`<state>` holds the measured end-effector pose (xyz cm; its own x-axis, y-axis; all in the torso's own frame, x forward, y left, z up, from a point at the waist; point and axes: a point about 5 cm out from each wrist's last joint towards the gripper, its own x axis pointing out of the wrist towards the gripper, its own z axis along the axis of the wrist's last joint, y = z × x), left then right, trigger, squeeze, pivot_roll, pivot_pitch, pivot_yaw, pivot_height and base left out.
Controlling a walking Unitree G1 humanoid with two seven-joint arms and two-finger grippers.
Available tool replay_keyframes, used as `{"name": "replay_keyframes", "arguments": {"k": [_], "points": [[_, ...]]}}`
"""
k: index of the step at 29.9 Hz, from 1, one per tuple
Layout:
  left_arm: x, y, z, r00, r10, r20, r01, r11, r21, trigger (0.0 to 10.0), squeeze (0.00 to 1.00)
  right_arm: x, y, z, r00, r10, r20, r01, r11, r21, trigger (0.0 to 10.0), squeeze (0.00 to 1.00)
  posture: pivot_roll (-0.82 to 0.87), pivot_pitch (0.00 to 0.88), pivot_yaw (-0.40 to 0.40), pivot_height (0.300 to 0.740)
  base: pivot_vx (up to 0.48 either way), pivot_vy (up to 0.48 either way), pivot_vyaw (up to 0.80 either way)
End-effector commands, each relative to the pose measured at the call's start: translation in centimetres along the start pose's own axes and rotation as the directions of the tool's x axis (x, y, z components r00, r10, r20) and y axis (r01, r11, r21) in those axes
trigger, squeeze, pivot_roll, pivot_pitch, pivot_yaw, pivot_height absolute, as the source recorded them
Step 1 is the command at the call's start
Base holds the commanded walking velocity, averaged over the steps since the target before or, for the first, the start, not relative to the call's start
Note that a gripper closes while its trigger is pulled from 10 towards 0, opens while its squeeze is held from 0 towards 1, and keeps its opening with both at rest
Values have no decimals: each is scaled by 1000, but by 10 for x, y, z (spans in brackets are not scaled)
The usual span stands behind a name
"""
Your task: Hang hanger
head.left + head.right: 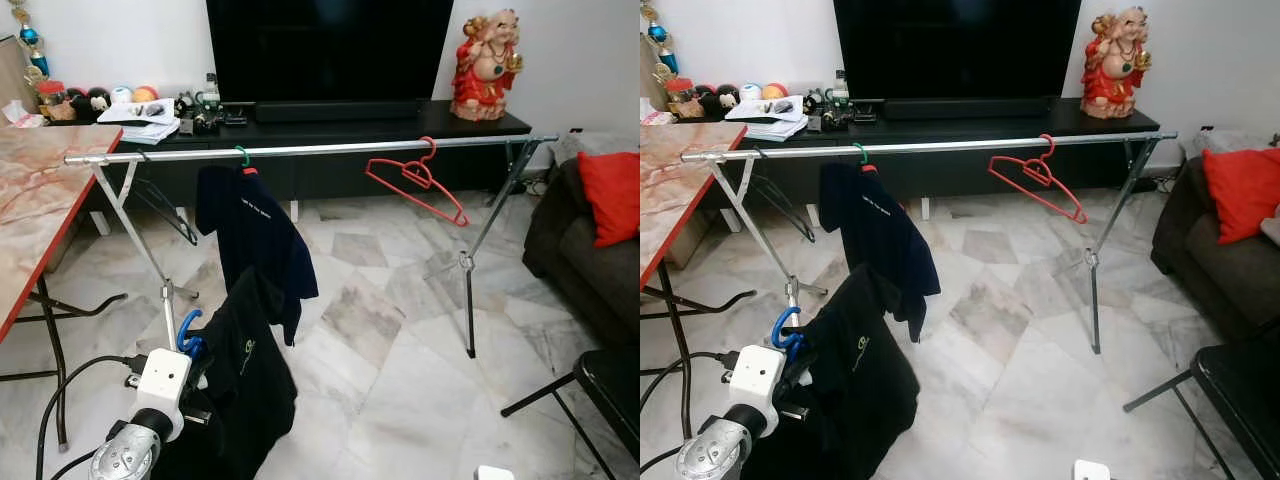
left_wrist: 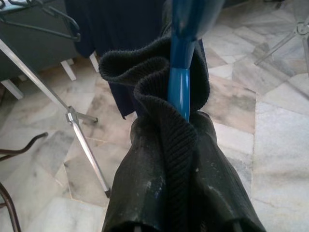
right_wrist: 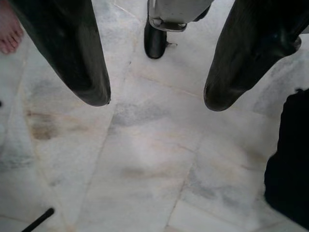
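Note:
A blue hanger (image 1: 188, 335) carries a black garment (image 1: 245, 390), low in front of the silver clothes rail (image 1: 300, 150). My left gripper (image 2: 178, 145) is shut on the hanger's blue neck (image 2: 181, 82), with the ribbed collar bunched around it. The blue hook sits well below the rail. On the rail hang a navy shirt (image 1: 255, 240) on a green hook (image 1: 242, 155), an empty red hanger (image 1: 415, 180) and an empty dark hanger (image 1: 165, 210). My right gripper (image 3: 157, 99) hangs open over the marble floor, holding nothing.
A marble-topped table (image 1: 40, 200) stands at the left and a dark sofa with a red cushion (image 1: 610, 195) at the right. A black chair (image 1: 610, 385) is at the lower right. Behind the rail is the TV console (image 1: 350, 125). A person's bare foot (image 3: 8, 29) is near my right gripper.

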<state>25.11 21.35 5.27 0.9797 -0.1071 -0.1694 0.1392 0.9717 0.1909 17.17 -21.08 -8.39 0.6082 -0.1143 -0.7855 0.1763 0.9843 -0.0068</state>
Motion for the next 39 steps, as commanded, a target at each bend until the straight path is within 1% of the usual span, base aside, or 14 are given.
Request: {"name": "replay_keyframes", "arguments": {"k": [1,3,6,7,9,15,22,35,39], "points": [[-1,0,4,1000,13,7,-13,1000,2,10000,0,0,2,1,1000,1,1,-1,1000,-4,10000,0,34,16,12,740,330,0,0],[-1,-4,4,1000,4,3,-4,1000,-7,10000,0,0,2,0,1000,0,3,0,1000,14,10000,0,28,26,16,740,165,0,0],[-1,-6,3,1000,-1,-3,1,1000,-13,10000,0,0,2,-1,1000,0,4,0,1000,20,10000,0,26,31,17,740,226,0,0],[-1,-6,3,1000,1,-6,-1,1000,-19,10000,0,0,1,-1,1000,1,2,-1,1000,17,10000,0,26,31,17,740,349,0,0],[-2,-6,3,1000,1,-12,-1,1000,-21,10000,0,-1,1,-4,1000,5,-15,-6,1000,-15,10000,0,27,35,16,740,354,0,0],[-5,-6,0,1000,4,-25,-4,1000,-22,10000,0,-2,2,-8,1000,9,-22,-9,1000,-6,10000,0,27,35,16,740,274,0,0],[-6,-10,-1,999,-4,-42,3,1000,-24,10000,0,-1,4,-7,999,23,-22,-24,999,-48,10000,0,30,44,12,740,309,0,0],[-6,-14,-2,998,-11,-56,9,1000,-26,10000,0,-1,5,-7,999,36,-21,-37,998,-54,10000,0,30,47,10,740,325,0,767],[-6,-15,-2,998,-17,-60,16,1000,-24,10000,0,-1,6,-7,999,39,-19,-40,999,-38,10000,0,28,47,10,740,323,0,547]]}}
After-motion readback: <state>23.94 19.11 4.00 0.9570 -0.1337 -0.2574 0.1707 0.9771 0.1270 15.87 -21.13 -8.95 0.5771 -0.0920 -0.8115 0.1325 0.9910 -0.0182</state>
